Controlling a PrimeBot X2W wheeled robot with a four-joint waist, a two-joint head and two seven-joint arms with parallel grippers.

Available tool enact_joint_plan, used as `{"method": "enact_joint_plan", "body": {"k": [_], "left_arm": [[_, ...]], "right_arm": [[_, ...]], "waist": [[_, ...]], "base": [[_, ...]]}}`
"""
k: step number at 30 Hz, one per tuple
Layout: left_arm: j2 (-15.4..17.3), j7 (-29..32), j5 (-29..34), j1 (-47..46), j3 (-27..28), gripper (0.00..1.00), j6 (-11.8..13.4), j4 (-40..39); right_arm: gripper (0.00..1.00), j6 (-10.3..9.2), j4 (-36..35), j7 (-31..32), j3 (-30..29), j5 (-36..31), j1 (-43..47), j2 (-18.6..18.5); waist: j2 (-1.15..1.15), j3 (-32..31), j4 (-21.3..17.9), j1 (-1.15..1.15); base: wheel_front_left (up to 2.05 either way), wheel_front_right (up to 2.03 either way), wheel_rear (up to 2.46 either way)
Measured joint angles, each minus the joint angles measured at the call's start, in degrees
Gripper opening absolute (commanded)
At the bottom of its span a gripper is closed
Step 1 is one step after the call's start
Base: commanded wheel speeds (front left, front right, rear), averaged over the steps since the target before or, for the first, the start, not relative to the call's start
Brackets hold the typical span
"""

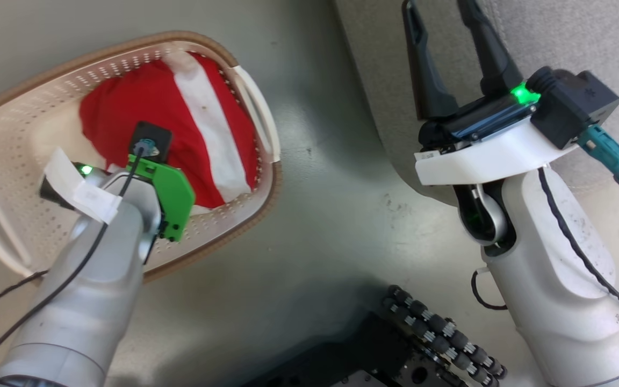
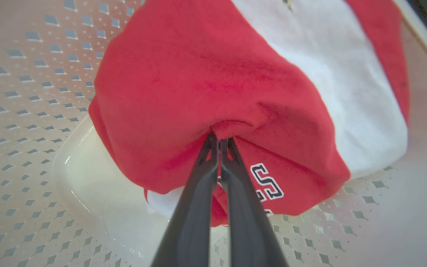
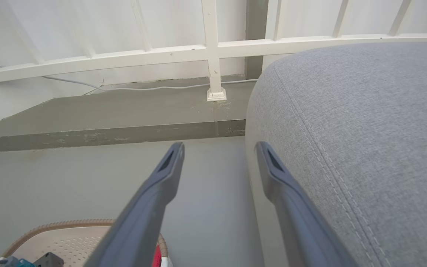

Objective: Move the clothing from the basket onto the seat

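The left gripper (image 2: 219,139) is pinching a fold of the red, white-striped fabric clothing (image 2: 198,74) lying inside the cream perforated plastic basket (image 1: 24,102); the right gripper (image 3: 219,148) is hovering wide-spread and empty at the large grey upholstered seat's (image 3: 365,129) edge.

You are reading one clear character: a white "S" (image 2: 267,181) outlined in black is showing on the red clothing (image 2: 198,85), left wrist view. The letter below it is being partly covered by the left gripper (image 2: 219,140); not legible. The small white label (image 1: 426,156) on the right wrist is appearing too small to read.
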Motion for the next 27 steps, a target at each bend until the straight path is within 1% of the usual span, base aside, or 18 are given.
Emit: {"method": "enact_joint_plan", "body": {"k": [3,6,12,20,21,25,27], "left_arm": [[-0.78,-1.02,-0.41,0.01,0.25,0.0,-0.16,-0.03],[-1.53,-3.11,-2.58,0.02,0.67,0.0,-0.68,-0.21],[-2.21,-7.3,-4.07,0.33,0.97,0.0,-1.66,-1.14],[-2.5,-12.23,-6.13,3.48,0.32,0.0,-2.52,-1.88],[-2.58,-13.32,-6.91,4.1,0.21,0.0,-2.89,-2.13],[-2.65,-14.19,-7.35,5.58,-0.99,0.0,-3.1,-3.22],[-2.81,-14.39,-8.8,6.31,-1.04,0.0,-3.11,-3.61]], "right_arm": [[1.0,0.01,0.34,0.0,-0.31,-0.54,-0.1,-0.02],[1.0,0.02,1.46,0.0,-0.53,-1.78,-0.1,-0.19],[1.0,0.13,3.23,0.0,-1.09,-3.26,-0.09,-1.46],[1.0,0.25,5.65,0.0,-1.6,-4.32,0.15,-2.99],[1.0,0.35,6.33,0.0,-1.79,-4.46,0.45,-3.23],[1.0,0.65,7.94,0.0,-2.09,-4.58,2.04,-4.04],[1.0,0.65,8.56,0.0,-2.26,-4.89,2.7,-4.43]], "waist": [[0.0,-0.4,0.82,0.0],[0.0,-1.19,2.13,0.0],[0.0,-3.46,4.98,0.0],[0.0,-7.94,8.64,0.0],[0.0,-9.23,9.55,0.0],[0.0,-11.98,11.3,0.0],[0.0,-13.45,12.15,-0.01]], "base": [[0.0,0.0,0.0],[0.0,0.0,0.0],[0.0,0.0,0.0],[0.0,0.0,0.0],[0.0,0.0,0.0],[0.0,0.0,0.0],[0.0,0.0,0.0]]}}
